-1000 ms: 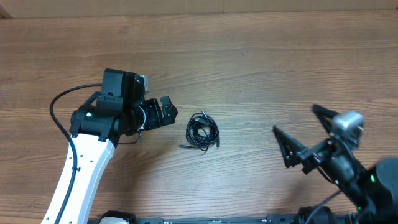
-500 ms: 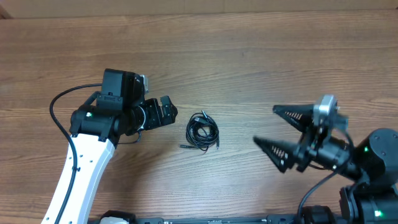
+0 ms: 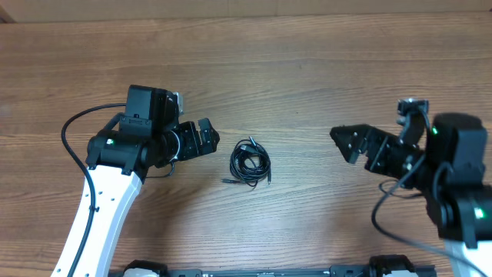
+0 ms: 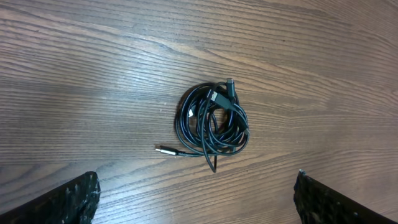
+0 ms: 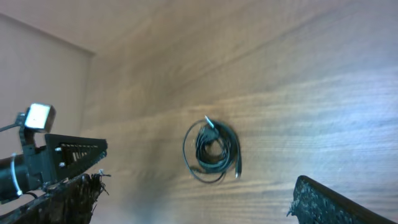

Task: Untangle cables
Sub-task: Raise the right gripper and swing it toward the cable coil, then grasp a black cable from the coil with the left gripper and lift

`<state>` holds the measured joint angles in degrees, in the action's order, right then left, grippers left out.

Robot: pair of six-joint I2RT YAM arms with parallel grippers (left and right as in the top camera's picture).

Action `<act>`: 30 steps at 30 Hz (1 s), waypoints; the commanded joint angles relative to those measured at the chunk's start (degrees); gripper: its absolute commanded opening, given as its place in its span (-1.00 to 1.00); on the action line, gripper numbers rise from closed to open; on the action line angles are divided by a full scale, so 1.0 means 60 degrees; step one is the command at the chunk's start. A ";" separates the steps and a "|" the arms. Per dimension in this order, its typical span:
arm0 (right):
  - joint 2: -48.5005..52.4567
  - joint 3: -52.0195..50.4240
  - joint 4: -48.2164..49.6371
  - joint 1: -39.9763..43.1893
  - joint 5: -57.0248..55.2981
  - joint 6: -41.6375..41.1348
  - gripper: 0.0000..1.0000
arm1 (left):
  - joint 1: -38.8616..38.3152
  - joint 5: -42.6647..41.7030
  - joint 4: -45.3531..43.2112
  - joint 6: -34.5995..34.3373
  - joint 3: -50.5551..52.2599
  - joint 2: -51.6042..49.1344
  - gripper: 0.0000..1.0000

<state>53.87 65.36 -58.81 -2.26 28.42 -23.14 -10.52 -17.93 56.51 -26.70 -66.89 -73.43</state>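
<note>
**Rolled over and drawn back on the right**

Rolled over since half a second ago and drawn slightly rightward: the right gripper, now seen edge-on from overhead, dark fingers overlapping and aimed left toward the cables. No change at the left gripper or at the coil.

Spread wide and holding nothing on both sides: in each wrist view, one black fingertip at each lower corner, with bare wood between.

Bunched in a small, tight black coil on the wooden table, roughly mid-table, lying flat and free of both grippers. Just right of the left gripper yet apart from it; well apart from the right one.

Framed squarely in the left wrist view, with a silver plug end poking out at the coil's near-left edge and a dark plug resting on its far side.

Blurred in the right wrist view, though plainly one looped bundle, with the left gripper showing at that picture's left edge.
</note>
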 commanded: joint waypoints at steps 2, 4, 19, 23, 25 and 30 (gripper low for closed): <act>0.1086 0.0178 -0.0084 0.0011 0.1457 -0.0076 1.00 | -0.0066 0.0062 0.0080 -0.0211 -0.0178 -0.0113 0.99; 0.1559 0.0171 -0.0084 -0.0018 0.1683 -0.0076 1.00 | -0.0073 0.0051 0.0193 -0.0317 -0.0175 -0.0240 0.99; 0.3512 0.0164 0.0732 -0.1679 0.1708 -0.0076 1.00 | -0.0834 -0.2142 0.0645 0.0820 -0.0175 -0.3552 0.99; 0.3512 0.0164 0.0780 -0.1701 0.1705 -0.0076 1.00 | -0.1060 -0.2135 0.0484 0.0834 -0.0175 -0.4266 0.99; 0.3512 0.0164 0.0783 -0.1701 0.1705 -0.0076 1.00 | -0.1096 -0.2142 0.0251 0.0889 -0.0175 -0.4521 0.99; 0.3512 0.0164 0.0783 -0.1701 0.1705 -0.0076 1.00 | -0.1140 -0.2404 -0.0273 0.0882 -0.0175 -0.4998 1.00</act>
<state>75.07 65.36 -54.48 -12.21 38.35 -23.75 -16.91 -29.98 56.03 -23.33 -67.00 -101.73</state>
